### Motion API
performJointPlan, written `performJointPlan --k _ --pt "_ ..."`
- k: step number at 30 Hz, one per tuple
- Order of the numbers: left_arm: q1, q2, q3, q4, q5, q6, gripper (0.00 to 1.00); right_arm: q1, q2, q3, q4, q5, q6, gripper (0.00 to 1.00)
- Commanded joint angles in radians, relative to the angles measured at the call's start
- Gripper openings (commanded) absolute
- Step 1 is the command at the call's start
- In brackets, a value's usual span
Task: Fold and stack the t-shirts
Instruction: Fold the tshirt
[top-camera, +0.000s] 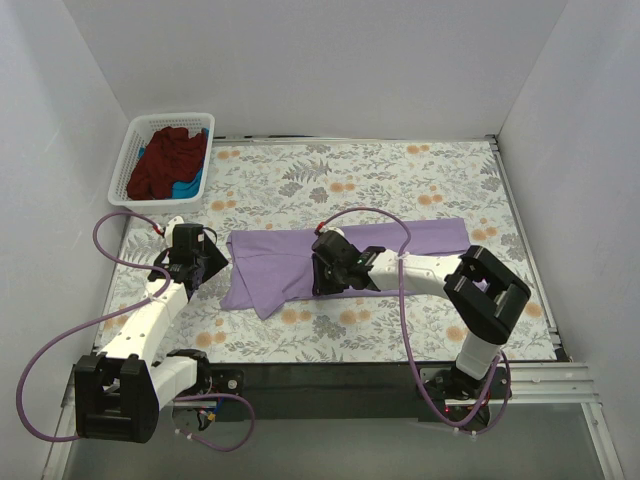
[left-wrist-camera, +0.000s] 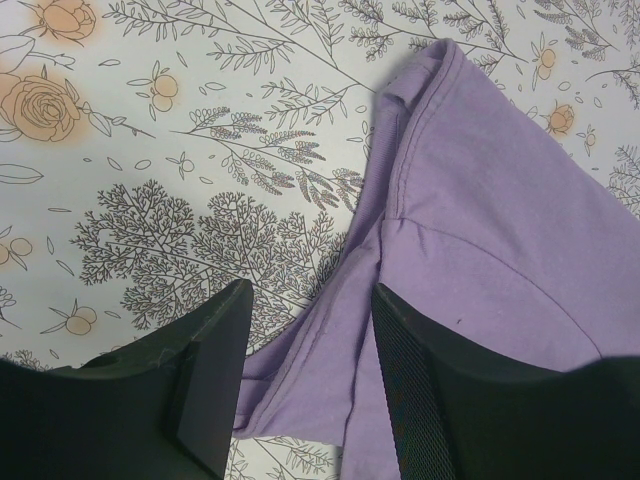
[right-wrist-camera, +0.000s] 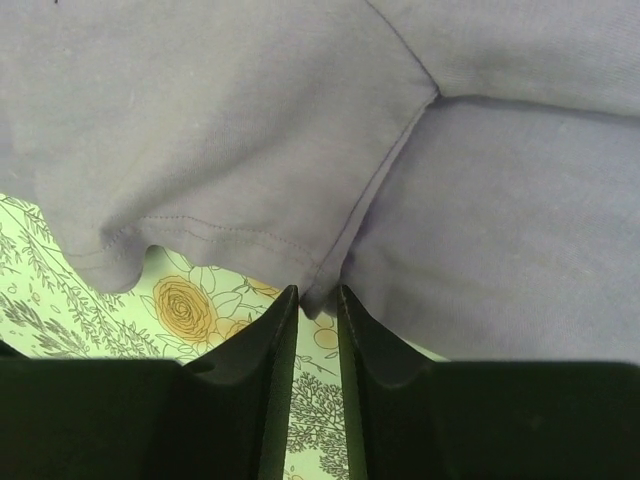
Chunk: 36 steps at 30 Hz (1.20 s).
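A lavender t-shirt (top-camera: 270, 262) lies spread across the middle of the flowered table, its left part folded into a wider patch. My left gripper (top-camera: 205, 262) is at the shirt's left edge, open; in the left wrist view its jaws (left-wrist-camera: 310, 298) straddle a loose hem of the lavender cloth (left-wrist-camera: 500, 230) lying flat on the table. My right gripper (top-camera: 322, 270) is low over the shirt's middle. The right wrist view shows its narrow jaws (right-wrist-camera: 318, 296) closing around a hemmed corner at the edge of the cloth. A maroon t-shirt (top-camera: 165, 160) and a blue t-shirt (top-camera: 190, 187) sit in the basket.
The white lattice basket (top-camera: 128, 170) stands at the back left corner, beyond my left arm. White walls close in the table on the left, back and right. Purple cables loop beside both arms. Bare flowered cloth (top-camera: 400, 175) stretches behind the shirt.
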Motion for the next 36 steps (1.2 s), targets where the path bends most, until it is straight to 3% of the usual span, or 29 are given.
performJointPlan --k 1,8,14,36 --pt "-0.001 -0.008 0.026 0.021 0.001 0.010 0.49 -0.005 0.019 -0.008 0.053 -0.028 0.017 0.28" --pt "0.000 -0.008 0.024 0.022 0.002 0.010 0.49 -0.010 0.036 -0.004 0.071 -0.055 0.014 0.24" --pt "-0.001 -0.005 0.026 0.019 0.002 0.010 0.49 -0.026 -0.019 -0.039 0.068 -0.021 -0.015 0.02" --pt "-0.001 0.005 0.021 0.032 0.027 0.019 0.49 -0.053 -0.050 0.016 -0.077 -0.021 -0.172 0.03"
